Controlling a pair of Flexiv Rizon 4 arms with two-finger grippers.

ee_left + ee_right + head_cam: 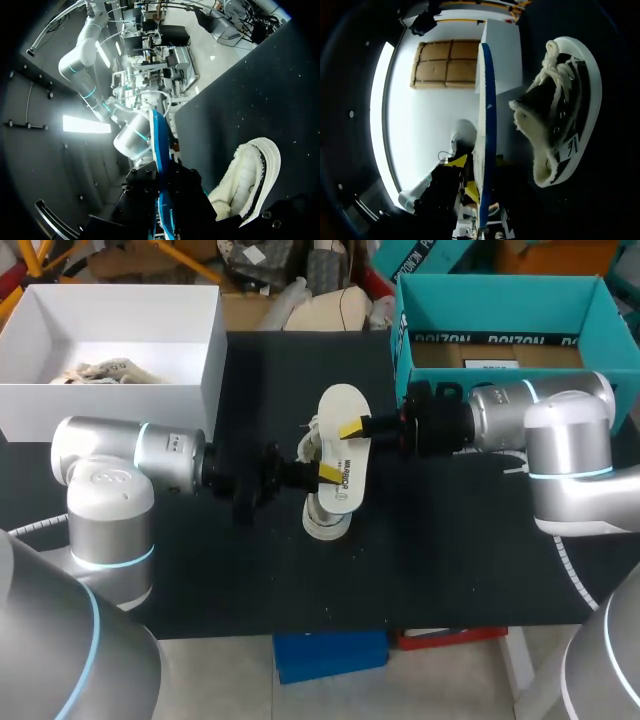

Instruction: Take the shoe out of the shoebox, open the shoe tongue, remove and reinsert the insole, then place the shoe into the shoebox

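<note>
A white insole [343, 445] with a blue underside hangs over the middle of the black table, above the shoe. My left gripper [328, 474] is shut on its near end. My right gripper [352, 428] is at the insole's far half, a yellow tip lying on top of it. The black-and-white shoe [324, 520] with white laces lies under the insole, mostly hidden by it. In the left wrist view the insole [157, 145] runs edge-on ahead of the gripper, with the fleece-lined shoe [250, 175] beside it. In the right wrist view the insole [485, 110] also stands edge-on beside the shoe [560, 110].
A white box [100, 400] with crumpled paper inside stands at the back left. The teal shoebox [500, 300] stands open at the back right, just behind my right arm. Bare black tabletop [430, 560] lies in front of the shoe.
</note>
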